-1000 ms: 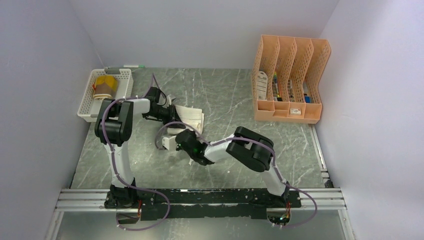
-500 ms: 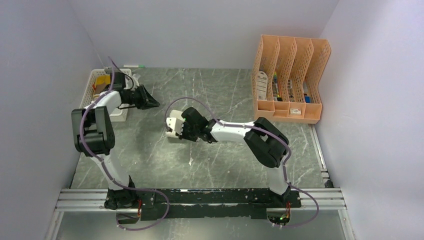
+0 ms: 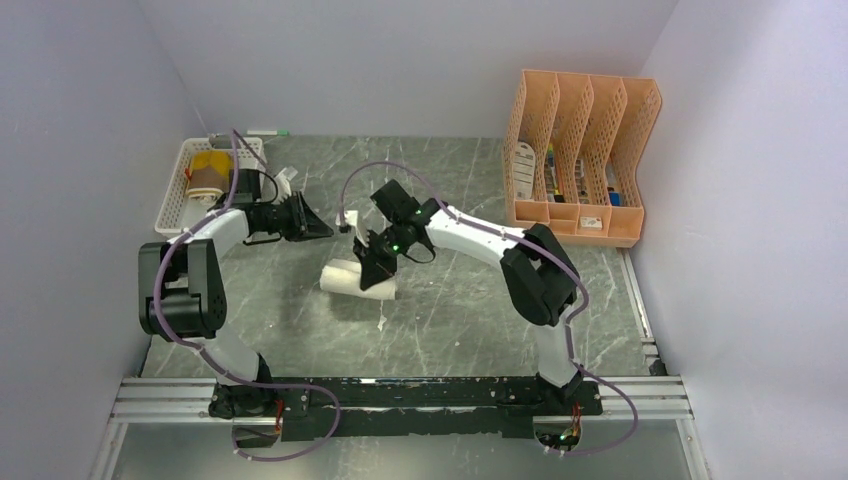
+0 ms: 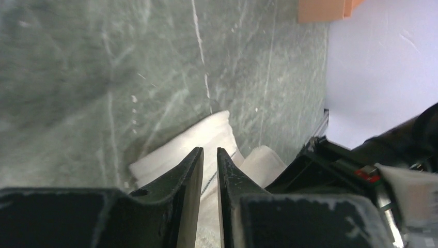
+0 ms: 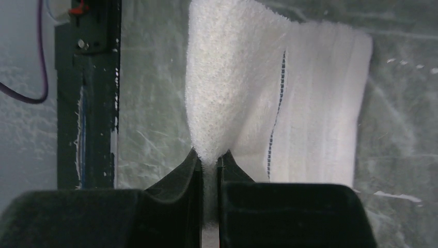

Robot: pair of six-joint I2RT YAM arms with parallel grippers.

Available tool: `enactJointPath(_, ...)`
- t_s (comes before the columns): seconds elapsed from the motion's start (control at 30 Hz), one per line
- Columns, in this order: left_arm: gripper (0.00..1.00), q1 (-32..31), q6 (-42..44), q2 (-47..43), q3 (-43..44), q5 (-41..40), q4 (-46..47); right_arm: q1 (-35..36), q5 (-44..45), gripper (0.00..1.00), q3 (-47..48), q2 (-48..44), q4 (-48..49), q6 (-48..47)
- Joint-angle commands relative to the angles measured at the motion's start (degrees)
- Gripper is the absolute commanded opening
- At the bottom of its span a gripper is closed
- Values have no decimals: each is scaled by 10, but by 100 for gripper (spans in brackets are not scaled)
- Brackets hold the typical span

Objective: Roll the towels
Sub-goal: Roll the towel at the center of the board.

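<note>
Top external, cream towel (image 3: 343, 277), long axis left-right

A towel (image 3: 350, 278) lies around the middle of the table (image 3: 450, 320). A basket (image 3: 168, 215) sits at the far left, with the other towel (image 3: 208, 175) in it and a pen (image 3: 265, 131) just behind it. A file rack (image 3: 570, 225) stands at the far right.

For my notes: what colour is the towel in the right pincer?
Cream-white towel with a thin dark stitched line; best in right wrist view.
</note>
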Motion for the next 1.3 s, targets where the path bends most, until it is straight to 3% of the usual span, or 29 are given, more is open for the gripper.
enactJointPath(0.0,27,-21,-9,-18,-31,62,50,-17,-61,0,63,39,-85,12)
enactJointPath(0.33,19,-43,-67,-28,-171,5,74,-23,-112,0,161,130,-184,-40)
enactJointPath(0.5,15,-42,-61,-16,-161,-43,33,-29,-154,0,190,163,-207,-49)
enactJointPath(0.7,7,-42,-49,9,-148,-63,8,-60,-204,0,206,172,-168,-2)
enactJointPath(0.9,7,-42,-42,6,-146,-103,-12,-79,-216,0,256,218,-207,2)
enactJointPath(1.27,7,-8,3,-29,-109,-161,-93,-89,-229,0,266,275,-167,61)
